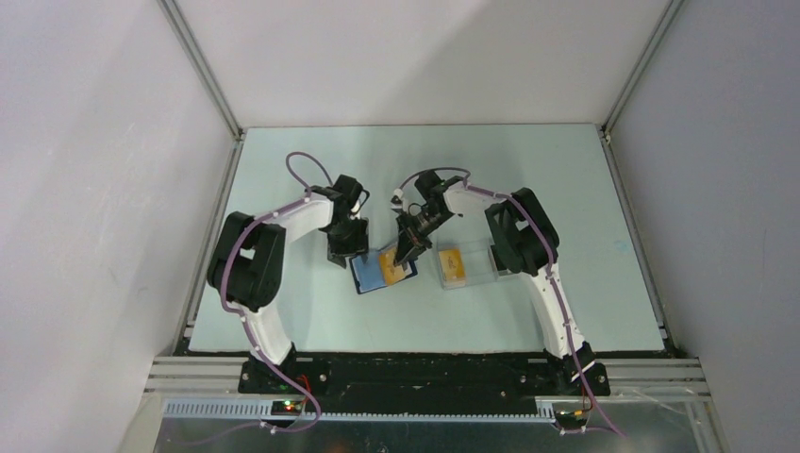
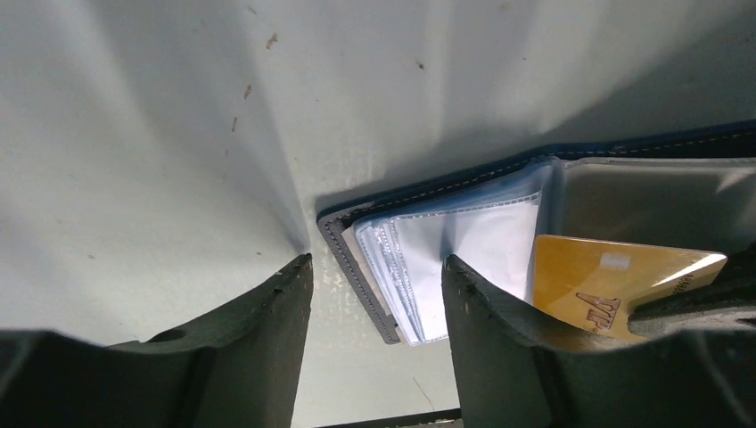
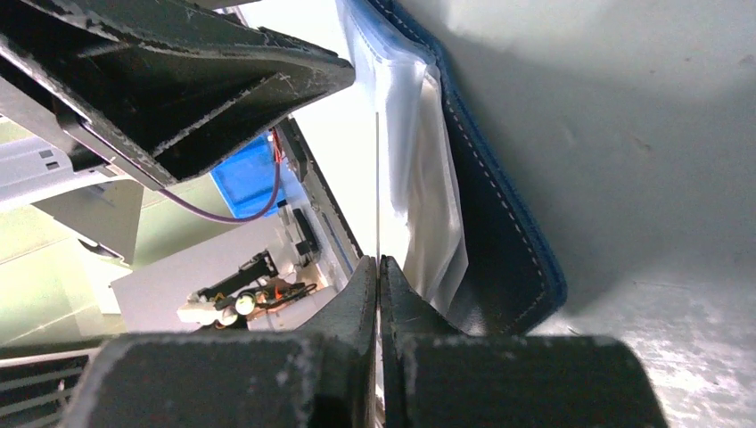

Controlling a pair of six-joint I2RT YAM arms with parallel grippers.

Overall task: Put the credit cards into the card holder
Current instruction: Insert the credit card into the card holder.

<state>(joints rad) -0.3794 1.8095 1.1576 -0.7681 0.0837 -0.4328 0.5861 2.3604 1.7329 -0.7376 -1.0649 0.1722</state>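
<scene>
Desk (image 1: 591, 318): pale blue-green top, evenly lit. Walls (image 1: 415, 57): plain white panels, left, far, right. Aluminium struts (image 1: 201, 64): both far corners. Black rail (image 1: 425, 363): near edge.

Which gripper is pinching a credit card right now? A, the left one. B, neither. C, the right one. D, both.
C: the right gripper is shut on a credit card over the open card holder, while the left gripper stands open and empty at the holder's corner.
</scene>
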